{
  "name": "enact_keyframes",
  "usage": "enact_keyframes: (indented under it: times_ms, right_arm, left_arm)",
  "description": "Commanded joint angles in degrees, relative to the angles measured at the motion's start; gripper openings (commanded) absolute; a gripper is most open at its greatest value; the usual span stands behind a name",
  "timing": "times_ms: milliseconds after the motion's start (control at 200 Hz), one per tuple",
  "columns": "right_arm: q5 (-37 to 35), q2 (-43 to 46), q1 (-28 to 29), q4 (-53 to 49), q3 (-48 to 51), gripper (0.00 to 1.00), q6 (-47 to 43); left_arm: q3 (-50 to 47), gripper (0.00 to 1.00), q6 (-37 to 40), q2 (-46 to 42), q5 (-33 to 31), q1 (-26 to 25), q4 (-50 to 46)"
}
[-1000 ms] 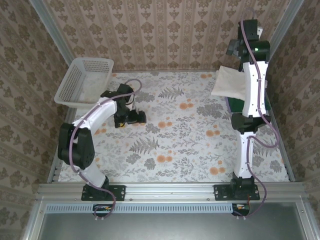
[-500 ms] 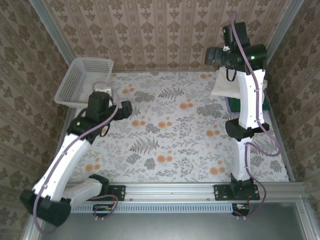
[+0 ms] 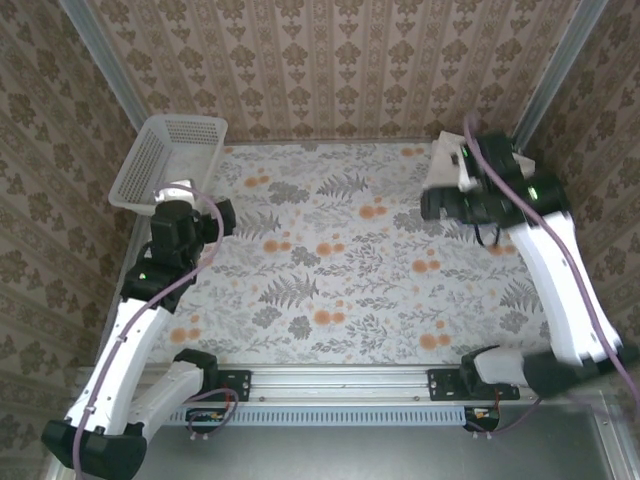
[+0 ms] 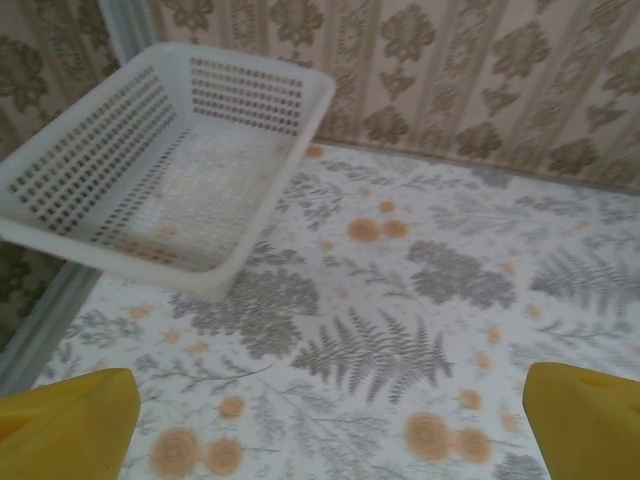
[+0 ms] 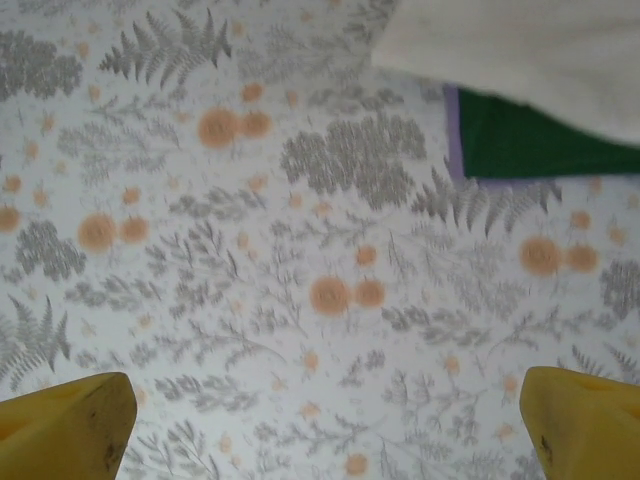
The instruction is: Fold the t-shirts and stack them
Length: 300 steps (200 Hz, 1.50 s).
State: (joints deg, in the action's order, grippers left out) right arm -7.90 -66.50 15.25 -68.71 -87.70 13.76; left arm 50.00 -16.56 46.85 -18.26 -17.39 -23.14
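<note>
A pale cloth printed with grey ferns and orange blossoms is covering the counter. Brown damask wallpaper is closing it in on three sides, aluminium posts are running up the far corners, and an aluminium rail is lying along the near edge, where the two arm bases are sitting. One white plastic mesh basket is resting at the far left corner. It is lying ahead of the left pincer and toward that pincer's left finger, near it but apart. The left pincer is hanging released, its two yellow fingertips standing wide in the bottom corners of the left wrist view, with patterned cloth showing between them. The right pincer is likewise hanging released over bare cloth, its own pair of yellow tips spread just as wide. Two t-shirts are lying together at the far right. The cream-white t-shirt is lying on top and overlapping the dark green t-shirt, whose purplish edging is showing along one side. In the right wrist view both are lying ahead of the right pincer, off toward its right finger and well apart from either tip. From overhead, the right arm is crossing in front of the pile, leaving a cream corner peeking out just beyond the pincer.
</note>
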Motion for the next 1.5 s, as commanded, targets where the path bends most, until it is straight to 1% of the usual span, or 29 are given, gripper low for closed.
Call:
enact_keyframes:
  times_ms: [0,50,100,155,185,260,310,380,450,485,560,585,670,760,855,935,1040,1175,1210,1265,1335,1360,1405,1495]
  right_arm:
    - [-1.4,12.0,-0.1,24.3,22.3,0.99,3.5]
    - [-3.4,17.6,-0.1,32.3,33.6,1.0,3.4]
    - [-6.0,21.8,0.0,40.1,42.7,1.0,2.4]
    - [-10.8,24.7,-0.1,45.0,49.0,1.0,2.5]
    - [-11.9,25.5,-0.2,47.9,51.9,1.0,1.3]
    - [-12.1,26.8,-0.1,55.7,57.1,1.0,-3.6]
    - [-12.8,27.2,-0.2,61.6,60.3,1.0,-7.5]
    - [-17.4,26.7,-0.2,71.0,65.0,1.0,-11.2]
    - [-19.0,24.4,-1.3,80.1,68.6,1.0,-14.8]
    - [-17.7,22.5,-3.1,81.9,69.0,1.0,-15.1]
    - [-12.9,17.0,-8.2,82.0,67.4,1.0,-13.6]
    - [-11.8,15.2,-9.8,82.5,67.1,0.99,-13.0]
    - [-9.5,10.3,-12.2,87.4,67.2,1.0,-13.2]
    - [-9.2,6.4,-12.4,91.8,67.1,1.0,-12.4]
    - [-6.8,3.5,-12.2,93.1,66.7,1.0,-10.9]
    - [-6.6,2.2,-11.3,95.9,67.4,0.99,-10.6]
    - [-8.7,0.5,-10.2,96.4,66.6,1.0,-7.4]
    - [-11.3,-3.4,-9.2,99.3,65.7,1.0,-6.0]
    - [-11.0,-4.3,-8.9,100.3,65.3,0.99,-5.9]
    - [-9.6,-6.8,-8.1,104.2,65.0,0.99,-7.2]
    - [-11.1,-10.2,-7.1,103.1,62.6,1.0,-9.3]
    - [-10.9,-11.4,-7.1,104.4,62.4,1.0,-10.1]
    - [-10.6,-11.8,-7.1,102.1,61.2,1.0,-10.8]
    - [-9.4,-11.6,-7.3,106.1,62.9,1.0,-12.7]
  left_arm:
    - [-8.7,1.0,2.8,-2.8,-4.6,4.2,5.8]
    - [-13.0,1.0,2.1,-4.5,-3.0,7.9,7.3]
    - [-16.8,1.0,2.8,-6.8,-1.6,11.0,9.0]
    - [-20.9,1.0,4.0,-9.4,-1.4,13.8,10.2]
    - [-22.2,1.0,5.5,-10.4,-0.9,15.0,10.5]
    - [-24.1,1.0,9.9,-10.2,-1.4,15.4,10.2]
    - [-25.8,1.0,11.3,-8.7,-0.9,15.5,11.3]
    - [-28.7,1.0,12.1,-7.3,0.2,15.5,15.1]
    - [-31.2,1.0,12.5,-4.5,2.1,16.2,20.1]
    - [-31.9,1.0,12.6,-2.4,2.6,16.6,22.4]
    - [-32.5,1.0,11.8,2.4,2.0,17.0,26.9]
    - [-32.2,1.0,12.2,3.6,2.7,17.0,27.9]
    - [-32.1,1.0,12.9,7.8,5.4,17.1,34.6]
    - [-31.0,1.0,13.6,12.8,5.9,17.1,39.2]
    - [-31.5,1.0,12.3,16.3,6.6,17.1,47.2]
    - [-30.8,1.0,12.7,19.5,8.1,17.2,50.8]
    - [-29.3,1.0,13.7,24.0,9.3,16.9,54.9]
    - [-26.3,1.0,14.4,30.3,9.7,16.4,59.5]
    - [-25.0,1.0,15.6,31.7,9.8,15.9,58.8]
    - [-22.8,1.0,17.5,33.8,10.2,15.2,57.9]
    - [-22.5,1.0,18.3,35.6,11.5,15.3,59.4]
    - [-22.9,1.0,18.1,36.0,11.6,15.4,60.4]
    - [-23.8,1.0,17.6,36.5,11.2,15.9,62.8]
    - [-25.8,1.0,17.3,38.9,10.4,16.0,68.6]
